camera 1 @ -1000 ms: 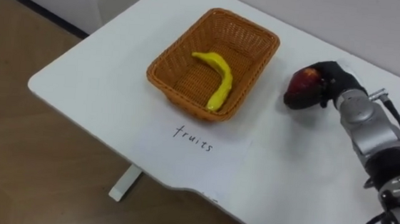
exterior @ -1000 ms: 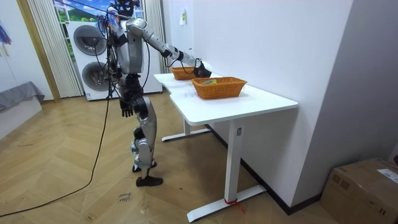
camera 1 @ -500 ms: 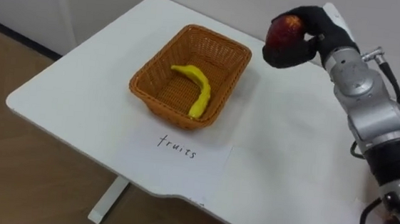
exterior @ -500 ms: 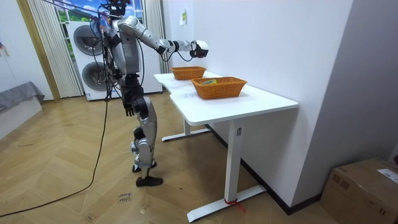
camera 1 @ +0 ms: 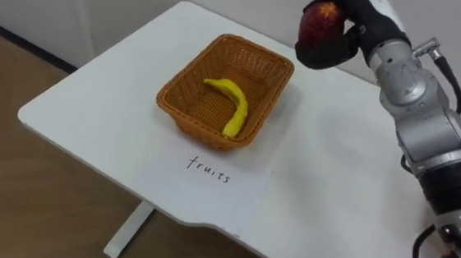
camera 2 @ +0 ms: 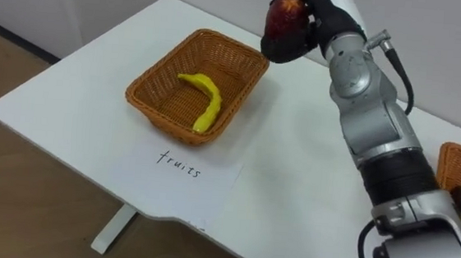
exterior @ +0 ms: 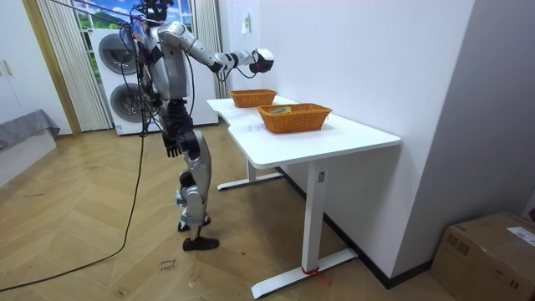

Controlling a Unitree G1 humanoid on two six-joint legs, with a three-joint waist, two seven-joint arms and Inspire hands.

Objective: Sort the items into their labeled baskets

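Paper sheet [camera 1: 210,173] is lying near the white table's [camera 1: 93,93] front edge. Just beyond it, a wicker basket [camera 1: 253,52] is holding a banana [camera 1: 231,104]. Farther back, the robot's right hand [camera 1: 335,53] is gripping a red apple [camera 1: 320,22], raised above the table.

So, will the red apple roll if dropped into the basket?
Probably: the apple looks round, so it may roll until the basket wall or banana stops it. It seems firm, undented in the right hand.
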